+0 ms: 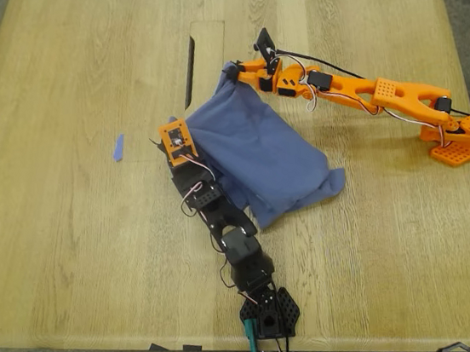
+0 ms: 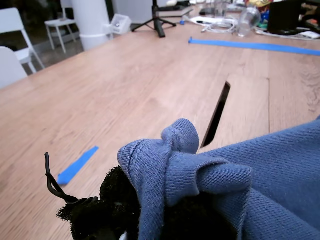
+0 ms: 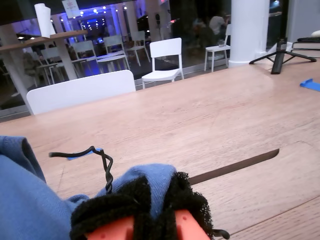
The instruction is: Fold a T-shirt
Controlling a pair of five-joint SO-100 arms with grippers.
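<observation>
**Exterior view: T-shirt gripped at two points, much of it out of sight**

In the exterior view the T-shirt (image 1: 259, 160) sits bunched near the middle of the wooden table (image 1: 65, 119), lifted and stretched between the two arms. The chest print and lettering cannot be made out from any camera; only plain blue cloth shows.

My first gripper (image 1: 175, 143), on the black arm, is closed on a gathered edge of the shirt at the exterior view's left. In the first wrist view the cloth (image 2: 200, 175) wraps over the dark padded jaws, hiding the fingertips.

My second gripper (image 1: 235, 71), on the orange arm, pinches the shirt's upper corner. In the second wrist view a fold of blue fabric (image 3: 150, 182) is pressed between black padding, and the jaw bases are cut off at the frame edge.

A narrow dark slot (image 1: 189, 72) in the tabletop runs just beyond the shirt. A small blue tape scrap (image 1: 117, 147) lies on the wood, apart from the shirt, at the exterior view's left.
</observation>
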